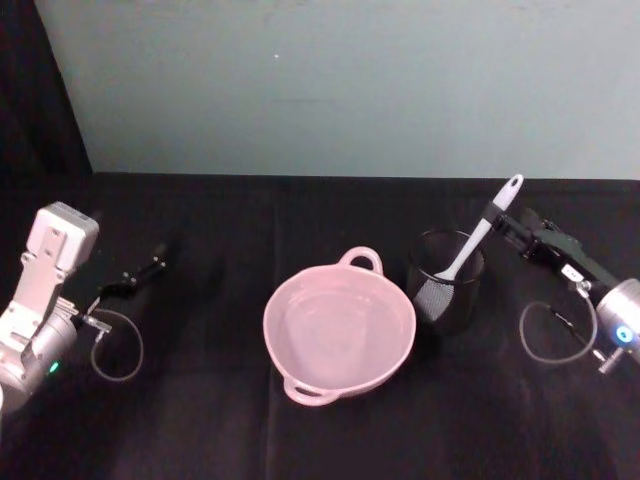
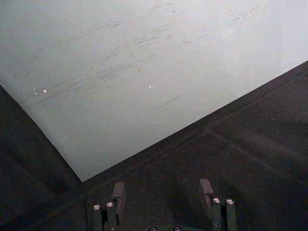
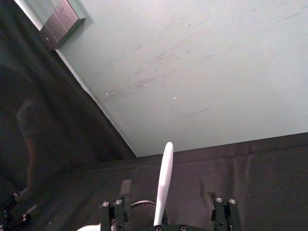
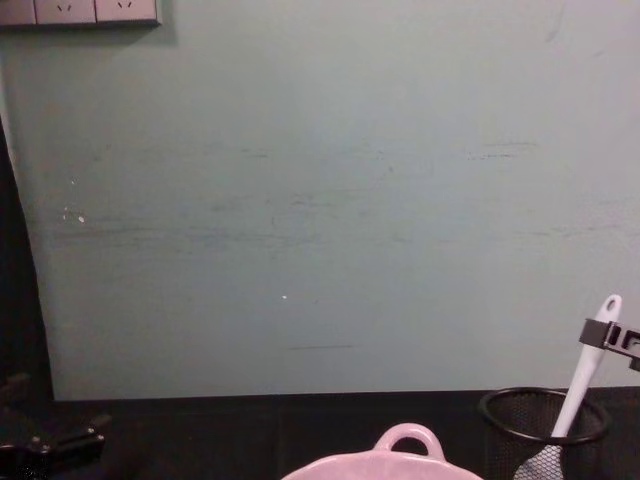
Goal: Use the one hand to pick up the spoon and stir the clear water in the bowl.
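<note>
Your right claw (image 1: pixel 497 222) was at the spoon (image 1: pixel 470 250) handle, fingers spread either side of it, no longer clenched. The spoon stood tilted in the black mesh cup (image 1: pixel 446 279), blade down, just right of the bowl (image 1: pixel 339 333). Step in hand was the release: next you'd need to back the claw away from the handle. The bowl held clear water. The left claw (image 1: pixel 140 273) sat open, parked well left of the bowl on the table (image 1: pixel 200 420).

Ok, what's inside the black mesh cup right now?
The spoon stands blade-down in the mesh cup, handle leaning out between the right gripper's fingers. The cup's bottom is hidden.
</note>
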### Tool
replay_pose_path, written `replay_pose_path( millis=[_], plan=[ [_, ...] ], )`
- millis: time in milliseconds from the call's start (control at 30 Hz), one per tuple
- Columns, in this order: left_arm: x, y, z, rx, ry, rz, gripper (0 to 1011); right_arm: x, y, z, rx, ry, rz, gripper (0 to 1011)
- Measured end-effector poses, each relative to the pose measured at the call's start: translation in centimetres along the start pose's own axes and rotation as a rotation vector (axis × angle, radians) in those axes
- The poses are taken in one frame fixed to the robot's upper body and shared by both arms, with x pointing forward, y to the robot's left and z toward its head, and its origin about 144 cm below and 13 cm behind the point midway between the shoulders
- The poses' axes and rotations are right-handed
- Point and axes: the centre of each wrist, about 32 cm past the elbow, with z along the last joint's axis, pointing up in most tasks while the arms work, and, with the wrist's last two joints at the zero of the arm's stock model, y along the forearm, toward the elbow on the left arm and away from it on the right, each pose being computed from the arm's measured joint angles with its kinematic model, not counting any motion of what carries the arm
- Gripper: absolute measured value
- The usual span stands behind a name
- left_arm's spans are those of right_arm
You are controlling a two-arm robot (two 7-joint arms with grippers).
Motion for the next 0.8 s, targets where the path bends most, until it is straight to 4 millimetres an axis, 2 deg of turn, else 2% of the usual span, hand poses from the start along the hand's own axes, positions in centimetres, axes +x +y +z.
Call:
replay_pose_path(
  millis=[133,300,467,800],
  plan=[
    [0.0,0.0,0.0,0.0,0.0,0.0,1005,-0.5,-1.1,0.6,-0.017,-0.048,-0.021,1000],
    [0.0,0.0,0.0,0.0,0.0,0.0,1005,-1.4,-2.3,1.6,-0.049,-0.147,-0.058,1002],
    [0.0,0.0,0.0,0.0,0.0,0.0,1005,-2.7,-3.2,2.5,-0.087,-0.326,-0.128,1002],
    [0.0,0.0,0.0,0.0,0.0,0.0,1005,-4.3,-3.0,2.6,-0.105,-0.588,-0.24,1002]
  ],
)
